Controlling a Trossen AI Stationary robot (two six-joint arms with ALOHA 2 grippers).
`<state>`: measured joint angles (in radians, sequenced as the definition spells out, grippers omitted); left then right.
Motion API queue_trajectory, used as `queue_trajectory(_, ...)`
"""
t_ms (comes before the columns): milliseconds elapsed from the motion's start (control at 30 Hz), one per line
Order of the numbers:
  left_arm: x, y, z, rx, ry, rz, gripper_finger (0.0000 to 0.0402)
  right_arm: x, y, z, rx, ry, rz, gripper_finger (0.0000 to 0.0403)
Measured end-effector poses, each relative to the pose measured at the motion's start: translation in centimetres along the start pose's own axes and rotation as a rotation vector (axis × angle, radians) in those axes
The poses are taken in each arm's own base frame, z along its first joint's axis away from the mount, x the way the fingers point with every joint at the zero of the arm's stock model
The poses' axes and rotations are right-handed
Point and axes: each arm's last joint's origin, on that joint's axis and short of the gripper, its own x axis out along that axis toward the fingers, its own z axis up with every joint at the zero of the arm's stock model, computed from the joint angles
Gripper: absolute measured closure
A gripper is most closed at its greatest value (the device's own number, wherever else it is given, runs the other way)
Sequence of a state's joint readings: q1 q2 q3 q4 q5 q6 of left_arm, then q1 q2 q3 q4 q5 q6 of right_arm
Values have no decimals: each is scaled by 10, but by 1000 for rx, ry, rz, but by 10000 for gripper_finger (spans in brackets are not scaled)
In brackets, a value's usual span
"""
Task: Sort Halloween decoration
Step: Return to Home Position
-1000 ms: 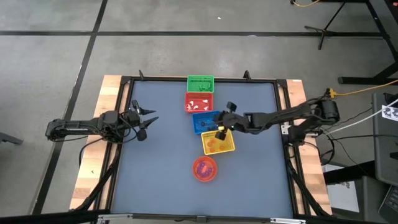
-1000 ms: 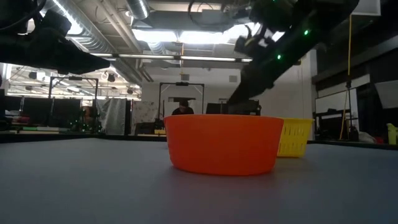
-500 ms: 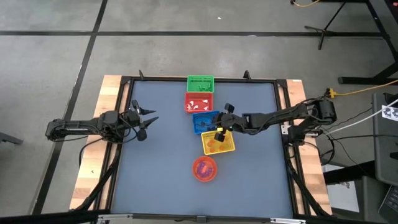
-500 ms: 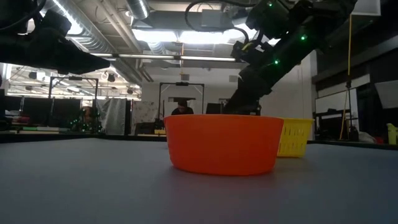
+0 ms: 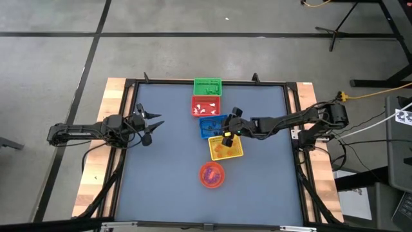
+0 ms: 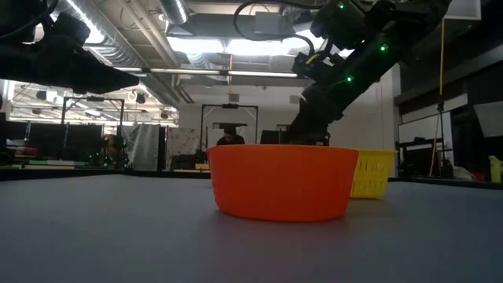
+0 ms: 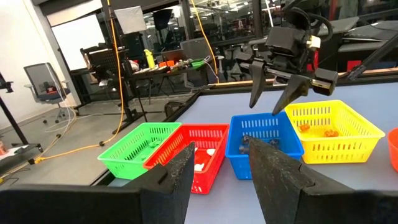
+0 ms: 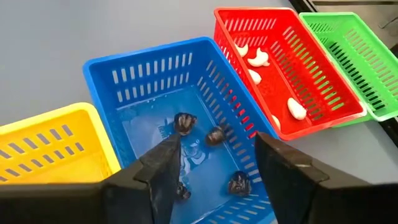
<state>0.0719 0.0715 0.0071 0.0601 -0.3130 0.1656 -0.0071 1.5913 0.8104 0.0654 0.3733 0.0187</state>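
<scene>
From above, the right gripper (image 5: 228, 127) hangs over the blue basket (image 5: 207, 127), while the left gripper (image 5: 153, 127) waits, spread and empty, at the table's left side. The left wrist view shows the right jaws wide apart, holding nothing. In the right wrist view, dark skulls (image 8: 214, 135) lie in that basket. Sorting looks done to me; next it should lift clear and draw back home.

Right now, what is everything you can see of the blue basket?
The blue basket is a rectangular, open-topped bin of what looks like glossy plastic, with slotted walls. It sits upright near the middle of the table, between the red basket and the yellow basket, rims close or touching. About four dark trinkets lie on its floor. The right tool hovers open just above it, not touching.
</scene>
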Motion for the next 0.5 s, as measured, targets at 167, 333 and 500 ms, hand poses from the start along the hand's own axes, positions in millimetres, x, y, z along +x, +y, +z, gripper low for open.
queue_trajectory(167, 0, 0, 0, 0, 0, 0, 264, -5, 1, 6, -7, 24, 66, 207)
queue_trajectory(333, 0, 0, 0, 0, 0, -1, 264, -28, -7, 36, -40, 116, 105, 252)
queue_trajectory(500, 0, 0, 0, 0, 0, -1, 264, -61, -17, 70, -101, 196, 179, 318)
